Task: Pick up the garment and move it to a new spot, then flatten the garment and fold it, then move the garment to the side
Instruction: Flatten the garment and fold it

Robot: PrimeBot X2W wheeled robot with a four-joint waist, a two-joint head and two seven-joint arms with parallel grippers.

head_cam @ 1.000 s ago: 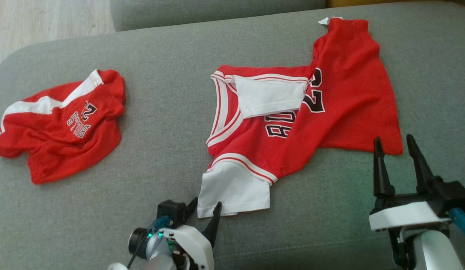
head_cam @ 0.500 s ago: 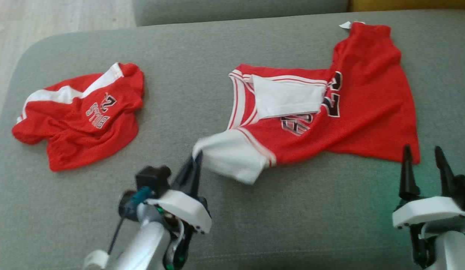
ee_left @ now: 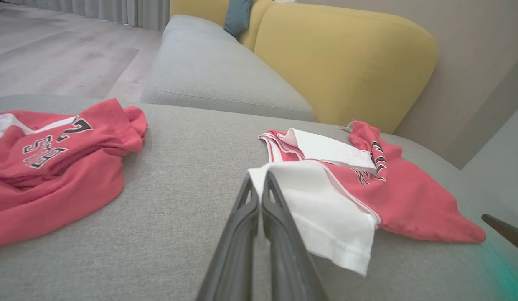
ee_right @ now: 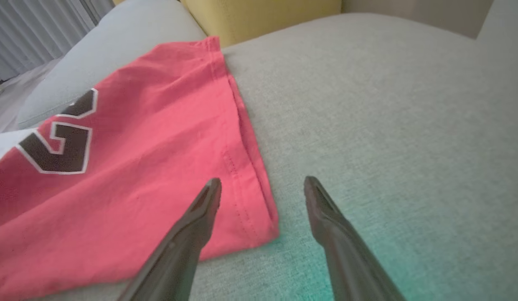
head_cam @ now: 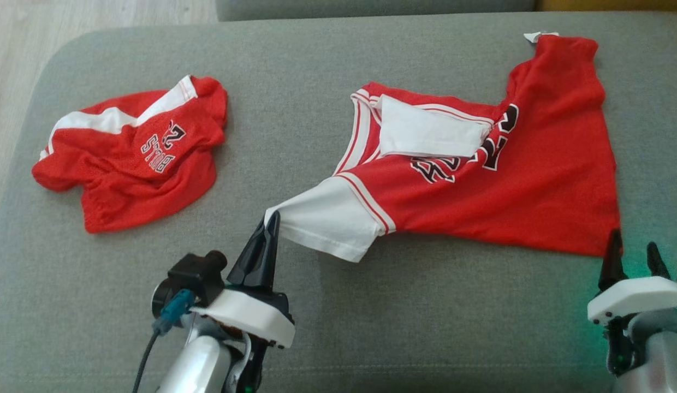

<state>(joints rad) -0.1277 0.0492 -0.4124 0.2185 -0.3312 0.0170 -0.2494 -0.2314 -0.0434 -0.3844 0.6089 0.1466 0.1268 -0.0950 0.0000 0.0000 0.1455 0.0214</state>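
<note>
**Left gripper clamps the sleeve; the shirt begins to come up**

The left gripper (head_cam: 272,221), spread wide a second ago over the flat white sleeve (head_cam: 327,218), now has its two fingers pressed together on that sleeve's corner. The sleeve no longer lies toward the cushion's near edge: it is drawn out taut toward the left and appears raised off the grey cushion (head_cam: 426,305). The red shirt (head_cam: 508,185) otherwise rests across the cushion's right half, with its far corner near the back edge. The right gripper (head_cam: 632,245) remains spread and holds nothing, poised just beside the shirt's near right hem corner (ee_right: 263,230). The other red garment (head_cam: 131,158) lies crumpled near the left edge, well apart. By the look of it the pick-up is half made: one corner is secured, and the hem corner is not yet gripped for carrying the shirt to a new spot.
</note>
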